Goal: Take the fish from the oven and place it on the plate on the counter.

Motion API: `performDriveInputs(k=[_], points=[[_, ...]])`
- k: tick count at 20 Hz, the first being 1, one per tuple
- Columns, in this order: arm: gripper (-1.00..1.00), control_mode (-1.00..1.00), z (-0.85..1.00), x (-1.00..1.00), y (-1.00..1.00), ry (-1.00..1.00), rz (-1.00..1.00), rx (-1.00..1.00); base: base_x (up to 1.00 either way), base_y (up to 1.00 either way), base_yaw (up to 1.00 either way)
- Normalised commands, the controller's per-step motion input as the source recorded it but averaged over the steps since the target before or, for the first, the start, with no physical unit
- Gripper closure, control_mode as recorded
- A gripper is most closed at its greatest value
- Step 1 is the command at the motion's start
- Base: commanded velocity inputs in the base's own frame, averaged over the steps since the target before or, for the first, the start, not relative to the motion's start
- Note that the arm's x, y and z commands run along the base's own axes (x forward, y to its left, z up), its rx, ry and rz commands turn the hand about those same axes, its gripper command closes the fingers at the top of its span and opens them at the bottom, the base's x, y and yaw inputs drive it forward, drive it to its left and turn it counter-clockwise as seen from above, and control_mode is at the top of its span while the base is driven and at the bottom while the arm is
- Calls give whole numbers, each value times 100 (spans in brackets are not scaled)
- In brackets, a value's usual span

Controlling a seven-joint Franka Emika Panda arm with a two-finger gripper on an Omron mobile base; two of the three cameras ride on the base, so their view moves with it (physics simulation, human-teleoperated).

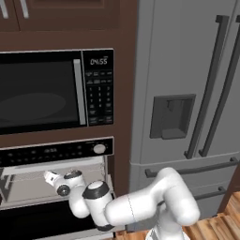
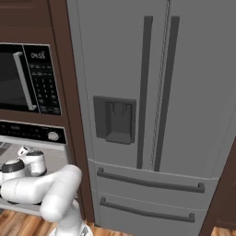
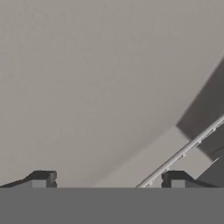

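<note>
The end effector point(image 3: 107, 179) stood wide open and held nothing; in the hand view its two dark tips rose at the bottom of the frame, well apart, facing a plain grey wall of the oven cavity, with a thin rail of a wire rack point(image 3: 183, 153) slanting across the lower right.

The fridge point(image 1: 187, 93) took up the right half of the left base view, its dispenser set in the upper door. Left of it, in the brown cabinet column, sat the microwave point(image 1: 42, 89) at the upper left, and below it the oven point(image 1: 56, 180) with its black control strip and white knob point(image 1: 99, 149). The oven was open, its pale cavity showing at the lower left. The arm point(image 1: 150, 201) rose from the lower right and bent left, so that the wrist sat at the mouth of the cavity.

The fish could not be made out in any view, so its place on the rack could not be told.

The step in hand seemed to be the reach into the oven. The next move likely called for tilting the hand down toward the rack until the fish came into sight, then lowering the open tips around it.
</note>
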Motion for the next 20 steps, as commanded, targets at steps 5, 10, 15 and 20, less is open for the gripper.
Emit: performDriveInputs(k=[5, 10, 15, 20], points=[[-100, -100, -81, 38, 27, -3, 0, 6, 0, 0, 0], [100, -100, -33, 12, 15, 0, 0, 2, 0, 0, 0], [100, -100, 0, -64, 0, 6, -1, -4, 0, 0, 0], [100, -100, -23, -100, -3, 40, -2, -27, 0, 0, 0]])
